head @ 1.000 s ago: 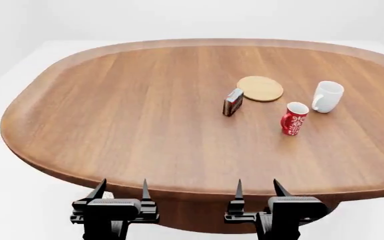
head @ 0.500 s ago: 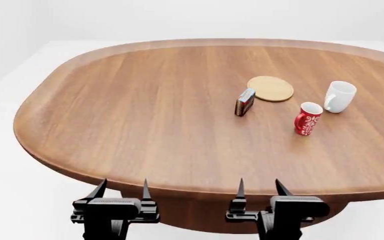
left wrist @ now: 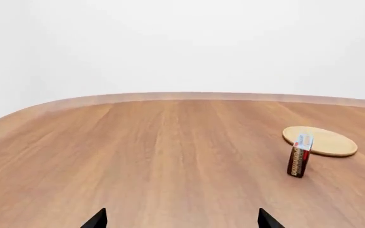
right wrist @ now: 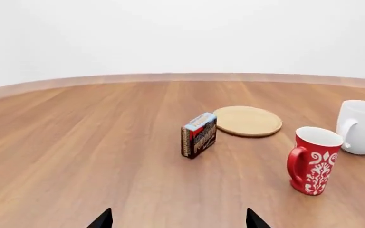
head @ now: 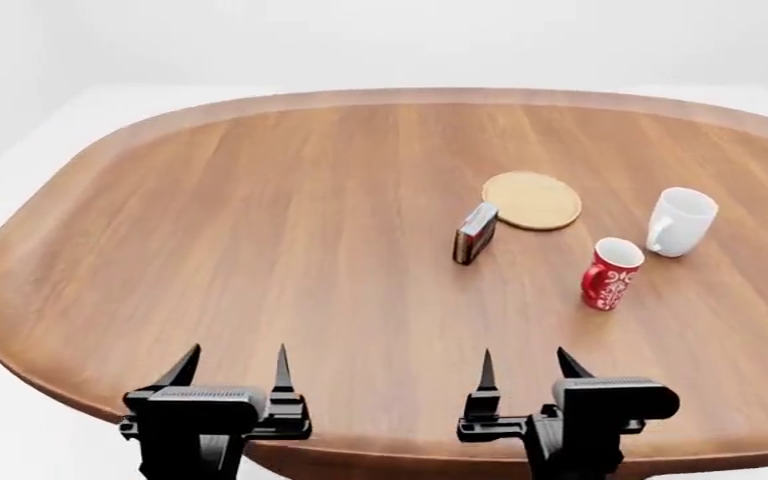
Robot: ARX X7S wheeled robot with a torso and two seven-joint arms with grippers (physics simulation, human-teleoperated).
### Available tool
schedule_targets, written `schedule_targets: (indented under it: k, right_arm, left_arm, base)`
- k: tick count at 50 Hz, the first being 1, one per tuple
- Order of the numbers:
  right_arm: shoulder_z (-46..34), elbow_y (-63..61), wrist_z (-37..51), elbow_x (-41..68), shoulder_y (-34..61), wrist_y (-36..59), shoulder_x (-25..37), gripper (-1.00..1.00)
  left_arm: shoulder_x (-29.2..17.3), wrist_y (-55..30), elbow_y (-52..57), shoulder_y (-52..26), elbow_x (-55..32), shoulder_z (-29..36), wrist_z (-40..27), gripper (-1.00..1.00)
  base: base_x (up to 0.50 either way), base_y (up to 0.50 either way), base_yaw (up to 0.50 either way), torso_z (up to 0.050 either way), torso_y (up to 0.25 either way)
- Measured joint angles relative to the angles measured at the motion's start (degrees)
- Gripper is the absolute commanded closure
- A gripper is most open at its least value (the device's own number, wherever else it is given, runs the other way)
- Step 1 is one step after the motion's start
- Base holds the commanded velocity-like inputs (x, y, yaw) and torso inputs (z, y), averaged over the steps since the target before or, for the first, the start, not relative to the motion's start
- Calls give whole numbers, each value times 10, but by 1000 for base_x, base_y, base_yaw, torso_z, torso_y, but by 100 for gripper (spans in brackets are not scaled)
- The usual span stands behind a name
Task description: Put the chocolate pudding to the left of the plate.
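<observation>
My left tool (head: 231, 385) and right tool (head: 528, 385) both hang with fingers spread and nothing between them, at the near edge of the surface (head: 224, 230), well apart from the plate (head: 532, 200); the chocolate pudding (head: 475, 233) stands on edge just beside the plate, at its near-left rim; the red mug (head: 607, 273) and white mug (head: 682, 221) stand upright to the plate's right.
</observation>
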Motion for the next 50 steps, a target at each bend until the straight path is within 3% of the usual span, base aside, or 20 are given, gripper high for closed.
schedule_targets:
  k: [50]
  right_arm:
    - [-2,-66,17,27,-13,45,26,-100]
  left_arm:
    - [-35,-35,63,10,-35,16,-35,-100]
  base:
    - [500,0,0,0,0]
